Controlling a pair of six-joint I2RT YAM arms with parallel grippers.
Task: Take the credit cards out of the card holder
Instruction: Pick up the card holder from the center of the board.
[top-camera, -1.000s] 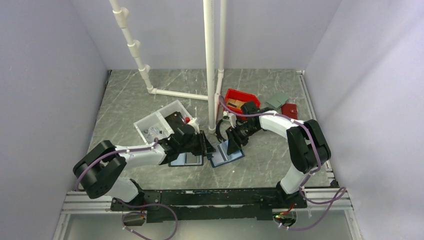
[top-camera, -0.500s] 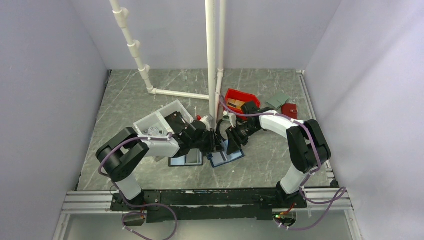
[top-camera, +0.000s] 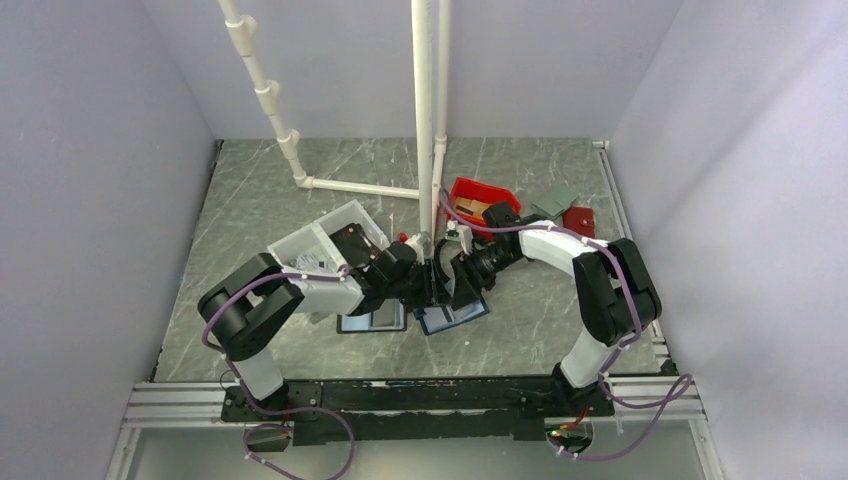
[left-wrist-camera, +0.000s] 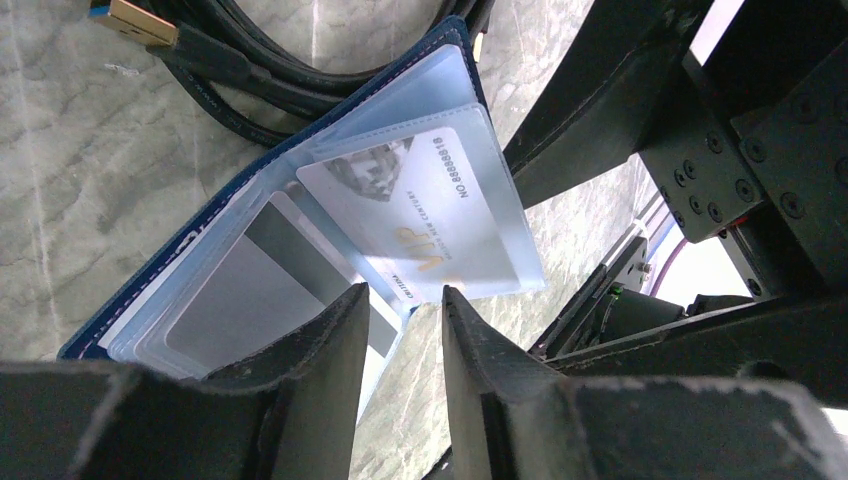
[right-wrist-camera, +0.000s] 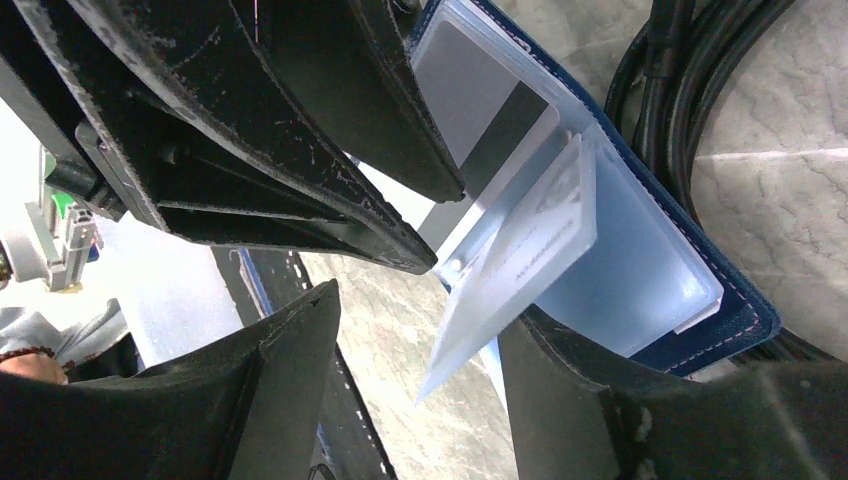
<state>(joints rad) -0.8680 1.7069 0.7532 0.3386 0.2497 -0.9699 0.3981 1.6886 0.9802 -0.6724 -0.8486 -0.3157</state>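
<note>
The navy card holder (top-camera: 455, 316) lies open on the table, light-blue inside (right-wrist-camera: 640, 270), with clear sleeves. One sleeve stands lifted with a pale VIP credit card (left-wrist-camera: 420, 220) inside it. A grey card with a black stripe (left-wrist-camera: 250, 290) sits in a flat pocket. My left gripper (left-wrist-camera: 405, 298) is open, its tips just short of the lifted sleeve's lower edge, and nothing is between them. My right gripper (right-wrist-camera: 420, 320) is open too. The lifted sleeve and card (right-wrist-camera: 530, 240) hang between its fingers, close to the right finger (right-wrist-camera: 560, 370). Both grippers meet over the holder (top-camera: 442, 285).
A black cable (left-wrist-camera: 250, 70) with a gold plug (left-wrist-camera: 130, 18) coils beside the holder. A black-edged folio (top-camera: 372, 320) lies to its left. A white tray (top-camera: 315, 245), a red bin (top-camera: 480, 195), a dark-red wallet (top-camera: 578, 220) and a white pipe (top-camera: 425, 130) stand behind.
My left arm has moved slightly right from the card holder's left edge further over it, ending against the right gripper. Both grippers' jaws have widened.
</note>
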